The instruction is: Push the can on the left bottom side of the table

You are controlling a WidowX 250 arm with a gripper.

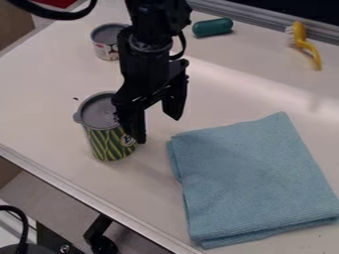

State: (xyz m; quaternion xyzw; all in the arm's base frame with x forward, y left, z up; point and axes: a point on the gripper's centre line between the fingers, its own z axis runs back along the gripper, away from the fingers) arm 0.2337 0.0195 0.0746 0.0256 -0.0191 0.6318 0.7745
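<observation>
The can (111, 144) you are working with stands upright on the table (46, 99), left of centre in your view and near the table's lower-left edge. Its long axis runs straight up and down, with the grey lid (99, 112) facing up and a small tab on the lid's rim pointing left. The printed side faces toward you and slightly right.

Your claw (158, 130) is released, its two fingers spread apart and pointing down. One finger (138, 126) is at the can's right side, covering part of it from your view; you cannot tell whether they touch. The other is farther right, over the table.

The can is a round cylinder wrapped in green and yellow stripes, with a matte grey lid. The table has a smooth, pale top, with a glossy streak of light across it and a metallic trim (73, 187) along its near edge.

To the right of the can lies a folded blue cloth (252, 183), its surface finely textured. Farther back, partly behind the black arm (149, 54), stands a shorter can with a grey top (106, 37). Beyond are a dark green, round-ended cylinder (212, 27) lying sideways and, at upper right, a curved yellow brush (301, 35) with pale bristles.
</observation>
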